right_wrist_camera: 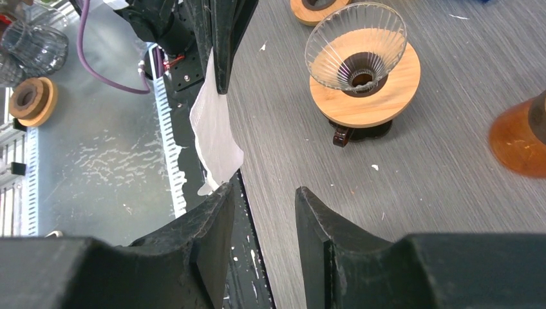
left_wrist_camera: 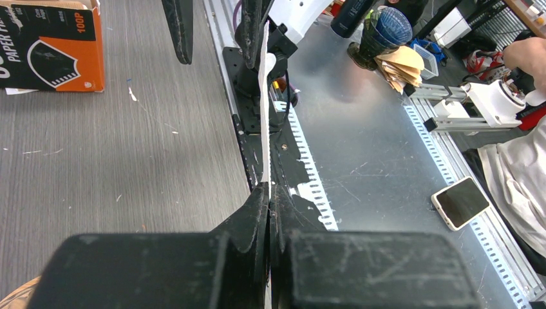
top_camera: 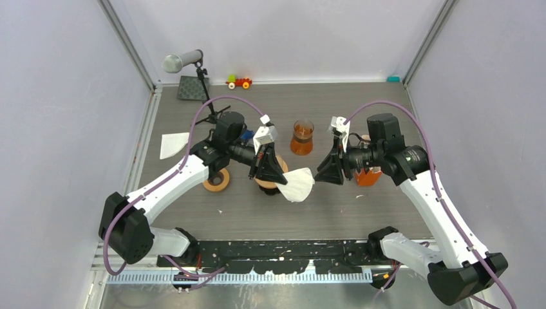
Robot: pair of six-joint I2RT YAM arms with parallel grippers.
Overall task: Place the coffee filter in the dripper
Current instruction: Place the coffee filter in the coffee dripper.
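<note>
My left gripper (top_camera: 281, 180) is shut on a white paper coffee filter (top_camera: 299, 185) and holds it above the table, just right of the dripper. In the left wrist view the filter (left_wrist_camera: 264, 103) shows edge-on as a thin white strip rising from the closed fingertips (left_wrist_camera: 269, 190). My right gripper (top_camera: 318, 177) is open and faces the filter. In the right wrist view the filter (right_wrist_camera: 215, 132) hangs just beyond the right gripper's (right_wrist_camera: 264, 193) left fingertip. The glass dripper (right_wrist_camera: 356, 46) stands empty on its round wooden base (right_wrist_camera: 386, 103). In the top view the dripper (top_camera: 265, 185) is mostly hidden under the left gripper.
An amber glass carafe (top_camera: 302, 136) stands behind the grippers. A wooden ring (top_camera: 216, 180) lies left of the dripper. An orange filter box (left_wrist_camera: 51, 45) sits behind the right arm. A microphone stand (top_camera: 182, 61), a toy (top_camera: 239, 82) and a white sheet (top_camera: 174, 145) are at the back left.
</note>
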